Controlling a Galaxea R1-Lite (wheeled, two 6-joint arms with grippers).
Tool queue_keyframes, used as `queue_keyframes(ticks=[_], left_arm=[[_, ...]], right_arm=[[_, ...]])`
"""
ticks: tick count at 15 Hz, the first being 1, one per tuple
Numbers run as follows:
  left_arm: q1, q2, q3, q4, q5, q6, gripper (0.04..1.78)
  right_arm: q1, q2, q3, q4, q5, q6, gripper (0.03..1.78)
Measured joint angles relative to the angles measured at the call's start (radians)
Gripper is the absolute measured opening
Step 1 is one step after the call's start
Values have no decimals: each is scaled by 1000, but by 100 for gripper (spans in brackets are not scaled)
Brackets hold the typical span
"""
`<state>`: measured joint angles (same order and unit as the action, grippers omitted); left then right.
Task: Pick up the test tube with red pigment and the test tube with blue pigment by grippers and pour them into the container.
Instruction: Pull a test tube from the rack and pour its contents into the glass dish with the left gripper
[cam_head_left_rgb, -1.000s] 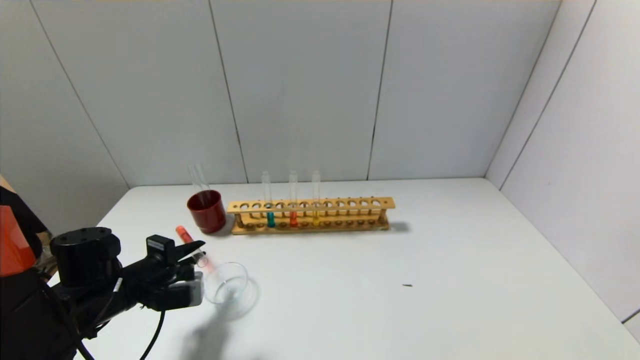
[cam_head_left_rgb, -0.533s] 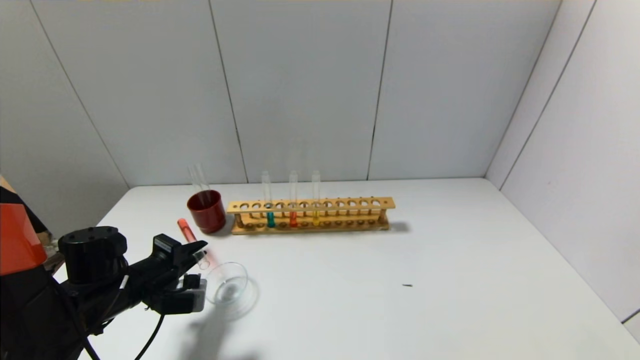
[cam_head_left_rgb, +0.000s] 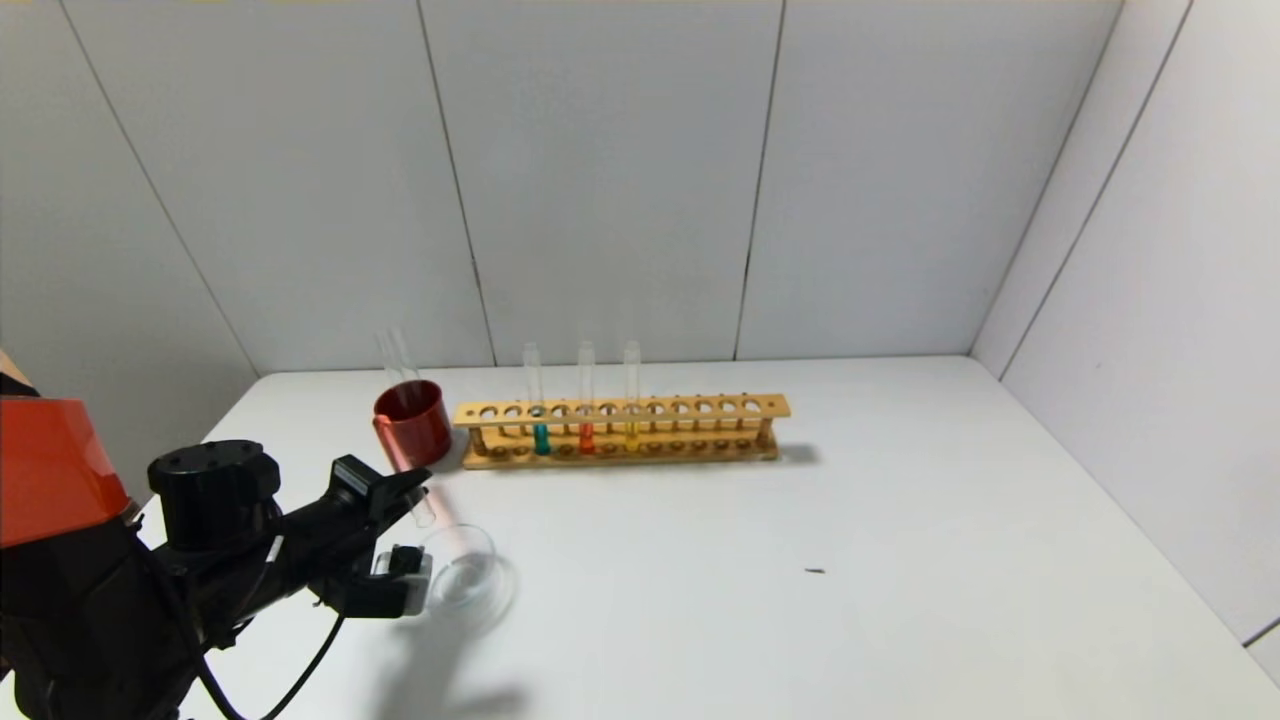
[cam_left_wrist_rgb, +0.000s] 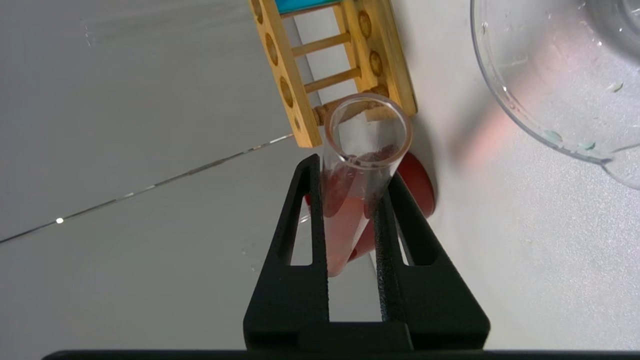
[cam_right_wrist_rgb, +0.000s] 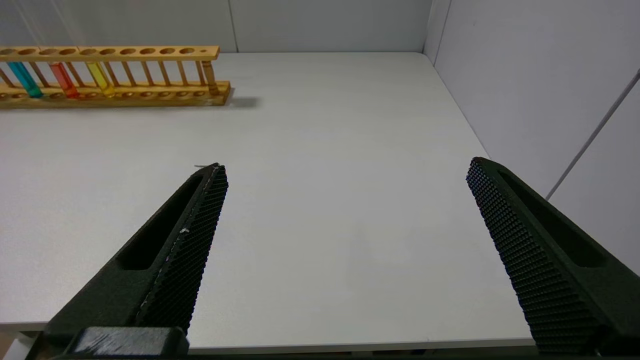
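A white tabletop (cam_head_left_rgb: 800, 560) is carrying a wooden rack (cam_head_left_rgb: 620, 430) near its far edge, the test tube with blue pigment (cam_head_left_rgb: 540, 432) standing upright in it. Toward the near left corner, the left gripper (cam_head_left_rgb: 405, 500) is clenching its jaws on the test tube with red pigment (cam_head_left_rgb: 410, 485). The tube's long axis is slanting, open mouth just beside the container (cam_head_left_rgb: 462, 570), pale red liquid pooling inside. The right gripper (cam_right_wrist_rgb: 345, 210) is idling, jaws spread wide.

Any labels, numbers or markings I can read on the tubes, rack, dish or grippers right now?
None readable. The test tube with red pigment, wooden rack, container and red cup carry no visible text. The left gripper and right gripper show none either.
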<state>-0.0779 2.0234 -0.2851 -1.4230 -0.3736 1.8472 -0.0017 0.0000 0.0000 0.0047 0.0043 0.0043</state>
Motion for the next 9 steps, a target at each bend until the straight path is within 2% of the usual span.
queue_keyframes(ticks=[9], left_arm=[[-1,3,-2,-7,-7,115,32]], right_arm=[[0,0,0,0,0,0,175]])
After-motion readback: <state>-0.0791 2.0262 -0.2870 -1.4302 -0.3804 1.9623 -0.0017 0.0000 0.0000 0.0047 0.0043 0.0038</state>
